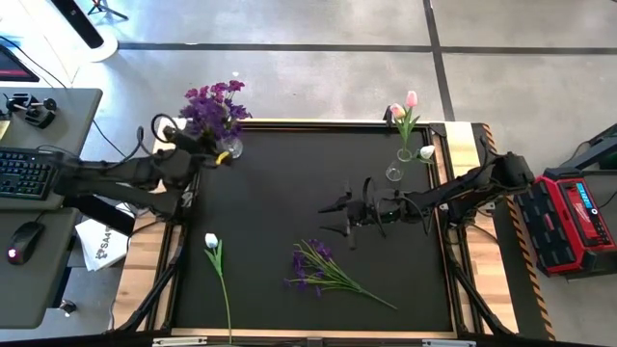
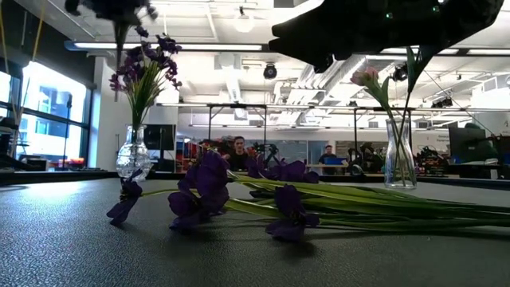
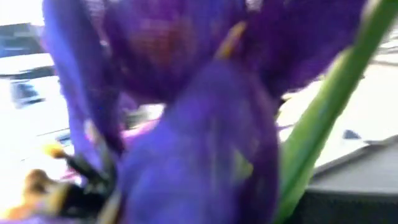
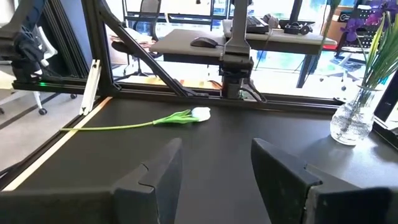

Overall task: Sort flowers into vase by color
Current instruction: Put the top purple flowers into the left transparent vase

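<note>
A glass vase [image 1: 229,147] at the table's far left corner holds a bunch of purple flowers [image 1: 214,104], also seen in the low view [image 2: 143,72]. My left gripper [image 1: 210,149] is shut, right beside that bunch; purple blossoms [image 3: 186,112] and a green stem [image 3: 323,118] fill its wrist view. A second vase [image 1: 395,172] at the far right holds pink tulips [image 1: 405,104]. Several purple flowers [image 1: 318,270] and a white tulip [image 1: 212,241] lie flat on the mat. My right gripper [image 4: 214,168] hovers open over mid-table [image 1: 335,216], pointing at the tulip [image 4: 200,114]. My left gripper is in among the purple bunch in the vase, but the blossoms [image 3: 186,112] hide its fingers in the wrist view. I cannot tell whether it touches a stem or a blossom.
The black mat has a wooden frame [image 1: 145,260]. A desk with a keyboard [image 1: 24,173] and mouse stands left of the table, a red case [image 1: 574,217] to the right. People [image 2: 239,151] sit in the room beyond. Bare mat lies between the two vases.
</note>
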Controlling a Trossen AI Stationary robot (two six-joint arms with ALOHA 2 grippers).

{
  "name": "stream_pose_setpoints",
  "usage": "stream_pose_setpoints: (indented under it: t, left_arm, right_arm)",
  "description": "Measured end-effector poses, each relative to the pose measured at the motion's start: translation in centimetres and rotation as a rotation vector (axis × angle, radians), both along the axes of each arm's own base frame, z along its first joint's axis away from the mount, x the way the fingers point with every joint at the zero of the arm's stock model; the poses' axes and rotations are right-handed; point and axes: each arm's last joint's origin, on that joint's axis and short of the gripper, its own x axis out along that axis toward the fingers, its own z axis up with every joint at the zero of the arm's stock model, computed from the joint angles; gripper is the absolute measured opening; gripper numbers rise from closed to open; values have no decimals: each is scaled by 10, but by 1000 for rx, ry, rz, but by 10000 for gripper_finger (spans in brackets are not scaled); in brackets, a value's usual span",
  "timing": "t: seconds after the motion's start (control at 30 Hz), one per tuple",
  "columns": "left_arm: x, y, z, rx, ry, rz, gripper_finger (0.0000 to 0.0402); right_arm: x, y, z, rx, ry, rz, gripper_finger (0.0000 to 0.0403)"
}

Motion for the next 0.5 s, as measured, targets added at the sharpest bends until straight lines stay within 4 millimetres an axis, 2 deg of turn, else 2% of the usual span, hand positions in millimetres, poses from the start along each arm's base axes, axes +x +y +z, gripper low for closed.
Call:
stream_pose_setpoints:
  t: [0.13, 0.23, 0.4, 0.5]
  left_arm:
    - [-3, 19, -13, 17, 45, 184, 10]
    - [-3, 33, -19, 23, 29, 252, 10]
    - [-4, 59, -16, 76, -74, 139, 10]
    - [-10, 73, -12, 116, -94, 132, 10]
  right_arm:
    - [0, 0, 0, -2, 0, -2, 176]
    - [0, 0, 0, -2, 0, -2, 176]
    - [0, 0, 0, -9, -1, -1, 176]
    - [0, 0, 0, -9, -1, 0, 176]
